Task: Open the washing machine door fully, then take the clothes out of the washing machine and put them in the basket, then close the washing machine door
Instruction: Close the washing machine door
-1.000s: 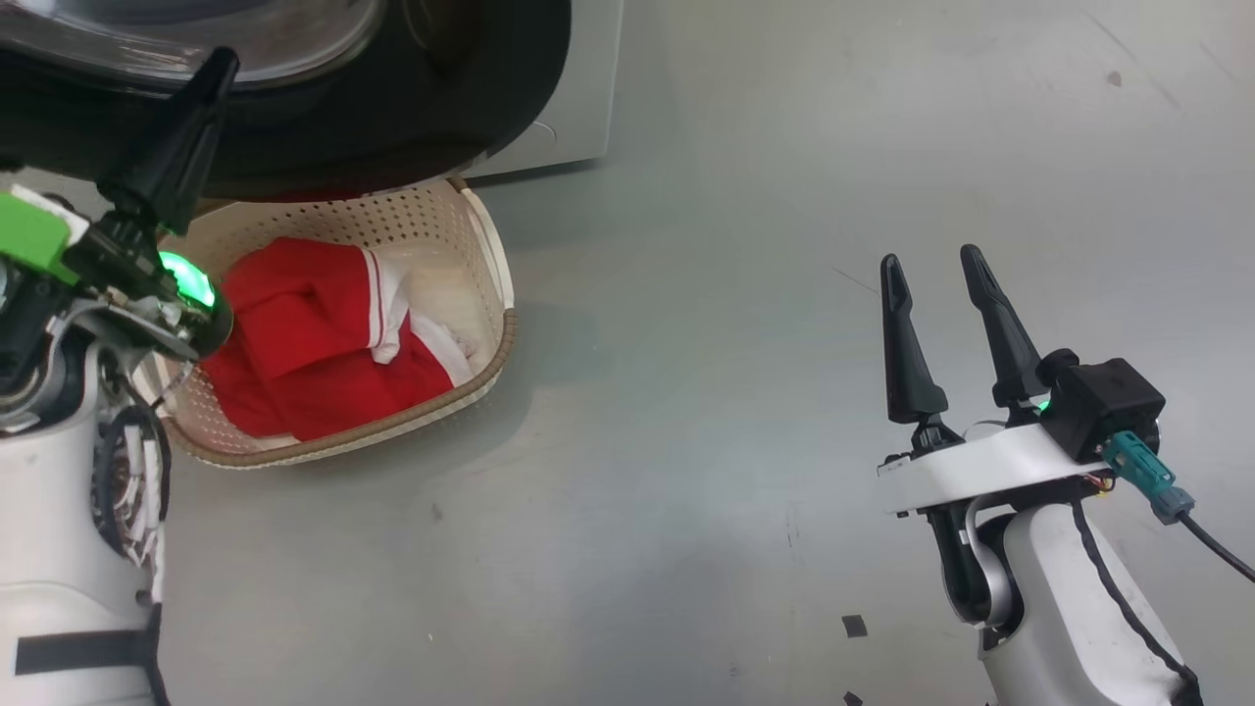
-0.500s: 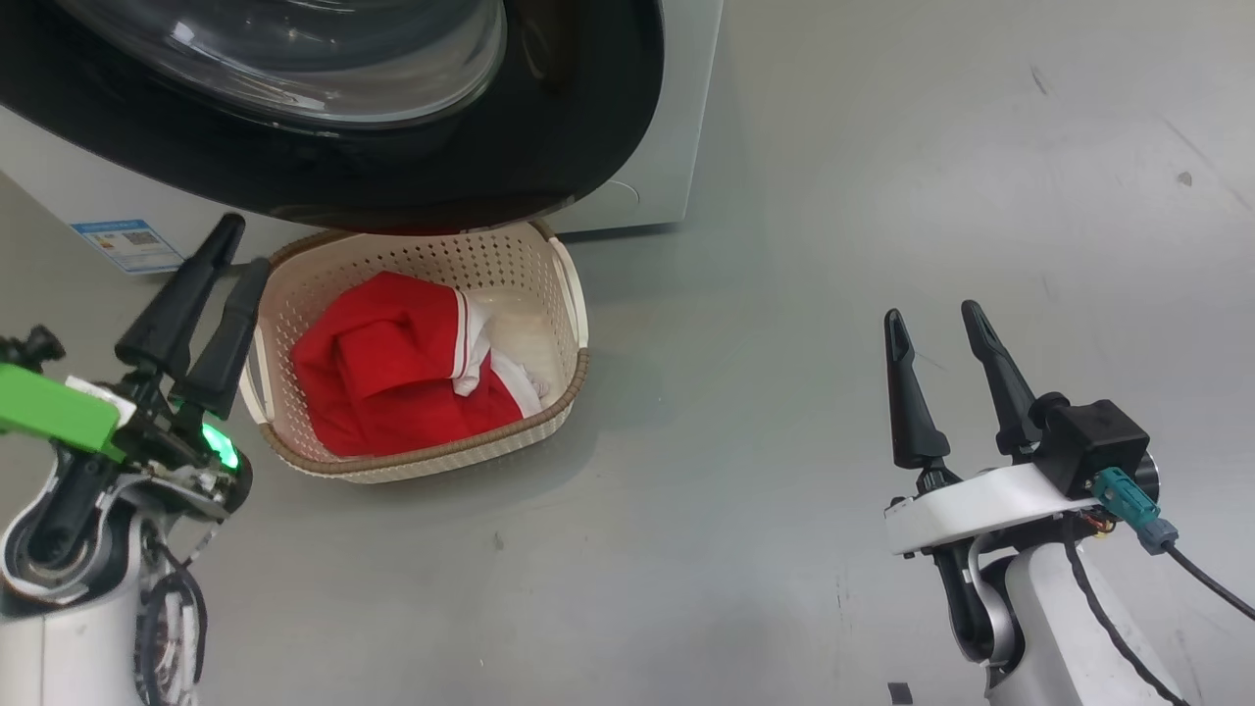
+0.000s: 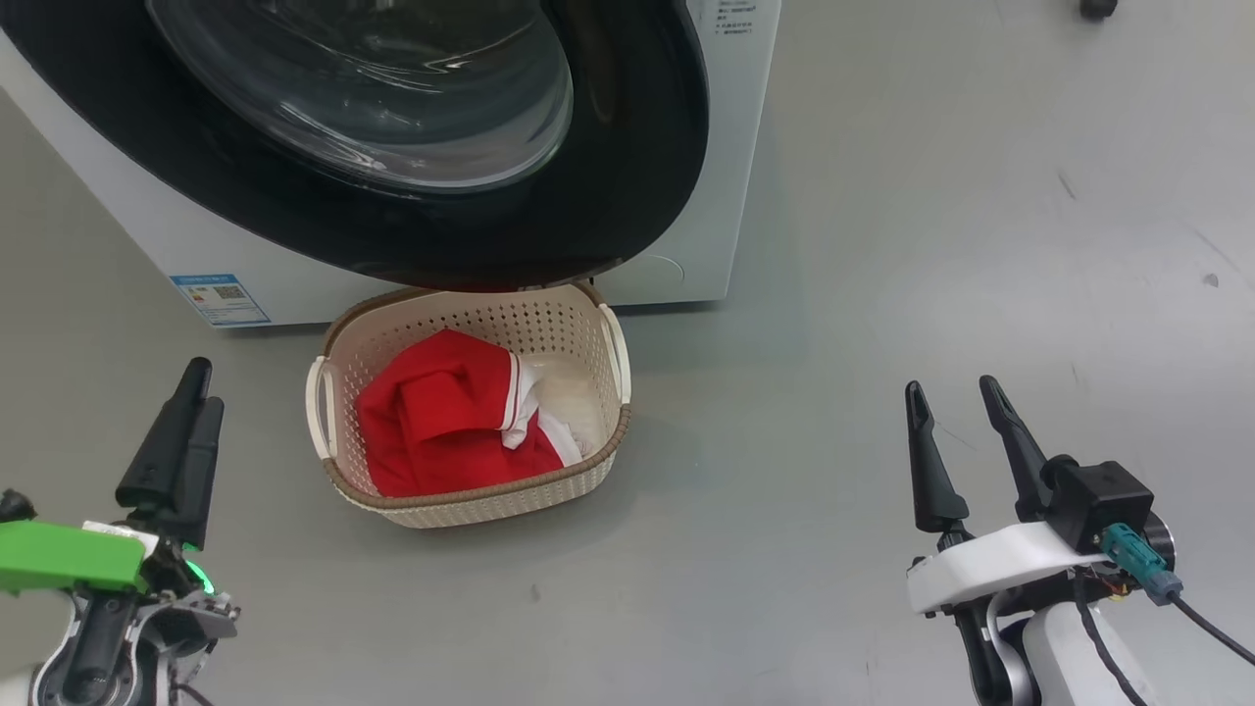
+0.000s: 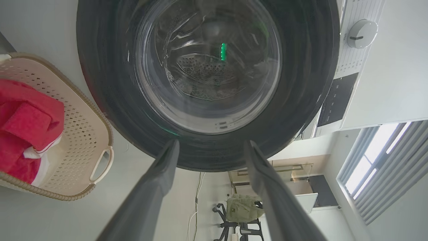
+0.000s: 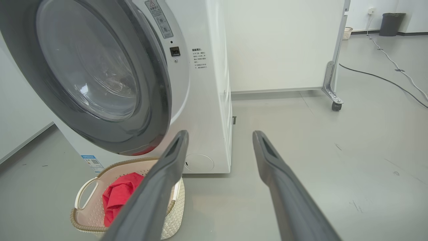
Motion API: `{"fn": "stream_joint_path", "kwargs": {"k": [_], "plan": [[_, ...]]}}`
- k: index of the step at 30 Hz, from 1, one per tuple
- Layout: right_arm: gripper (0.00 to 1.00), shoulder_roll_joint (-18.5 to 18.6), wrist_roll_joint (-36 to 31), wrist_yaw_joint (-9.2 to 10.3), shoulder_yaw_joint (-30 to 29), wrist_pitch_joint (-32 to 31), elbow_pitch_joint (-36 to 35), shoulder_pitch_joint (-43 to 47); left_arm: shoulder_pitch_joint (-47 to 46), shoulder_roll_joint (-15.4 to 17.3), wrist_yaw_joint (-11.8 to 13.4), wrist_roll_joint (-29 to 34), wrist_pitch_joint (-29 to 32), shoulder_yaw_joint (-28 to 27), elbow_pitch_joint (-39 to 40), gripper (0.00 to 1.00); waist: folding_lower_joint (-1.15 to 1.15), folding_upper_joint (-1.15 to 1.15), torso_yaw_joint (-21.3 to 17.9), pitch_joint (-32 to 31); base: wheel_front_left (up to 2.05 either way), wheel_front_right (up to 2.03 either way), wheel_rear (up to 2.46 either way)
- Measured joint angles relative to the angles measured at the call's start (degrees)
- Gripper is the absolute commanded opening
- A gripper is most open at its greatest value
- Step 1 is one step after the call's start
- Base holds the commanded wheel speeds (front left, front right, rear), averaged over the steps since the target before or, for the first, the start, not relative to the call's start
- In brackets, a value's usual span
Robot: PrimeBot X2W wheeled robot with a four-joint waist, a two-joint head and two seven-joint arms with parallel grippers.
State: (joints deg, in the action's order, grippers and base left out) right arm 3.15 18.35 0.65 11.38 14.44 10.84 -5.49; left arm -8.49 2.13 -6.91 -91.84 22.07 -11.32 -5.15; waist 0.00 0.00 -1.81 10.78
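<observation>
Two empty arms flank the basket at the washing machine

The clothes, a red garment with white trim, lie bunched inside the cream basket and fill most of it. The basket stands on the grey floor, close against the foot of the white machine. It sits directly beneath the lower edge of the washing machine door, whose glossy black frame overhangs the basket's far rim in the head view. The door stands ajar, swung out from the front of the machine, and the left wrist view shows the perforated steel of the drum through its glass bowl. The latch has not caught. A blue sticker marks the machine's lower left corner, just left of the basket.

The left gripper hovers over the floor to the left of the basket, near it but apart. Its wrist view shows the two fingers spread wide with nothing between them. The right gripper hangs well apart on the basket's right, also above the floor, its fingers likewise parted and holding nothing. Both point toward the machine.
</observation>
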Motion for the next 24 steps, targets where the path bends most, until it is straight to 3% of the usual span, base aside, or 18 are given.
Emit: {"fn": "stream_joint_path", "kwargs": {"k": [3,7,18,24], "plan": [[1.00,0.2,-0.1,0.01,-0.4,0.0,0.0,0.6,1.6,0.0,0.0,2.8,-2.5,0.6,2.5,1.00,0.00,0.00,0.8,-1.1,0.00,0.00,0.00],[1.00,0.3,-0.4,-0.01,-0.6,0.0,-0.1,1.3,3.5,0.1,0.0,11.8,-6.3,3.0,6.7,1.00,0.00,0.00,1.8,-2.2,0.00,0.00,0.00],[1.00,0.5,-1.0,-0.10,-1.2,0.0,-0.5,2.1,7.5,7.8,0.0,45.6,-21.1,9.6,13.2,1.00,0.00,0.00,3.1,-5.0,0.00,0.00,0.00],[1.00,0.5,-1.4,-0.58,-1.1,0.0,-0.5,3.1,11.5,9.9,1.3,59.2,-25.4,12.3,12.5,1.00,0.00,0.00,3.2,-6.8,0.00,0.00,0.00]]}}
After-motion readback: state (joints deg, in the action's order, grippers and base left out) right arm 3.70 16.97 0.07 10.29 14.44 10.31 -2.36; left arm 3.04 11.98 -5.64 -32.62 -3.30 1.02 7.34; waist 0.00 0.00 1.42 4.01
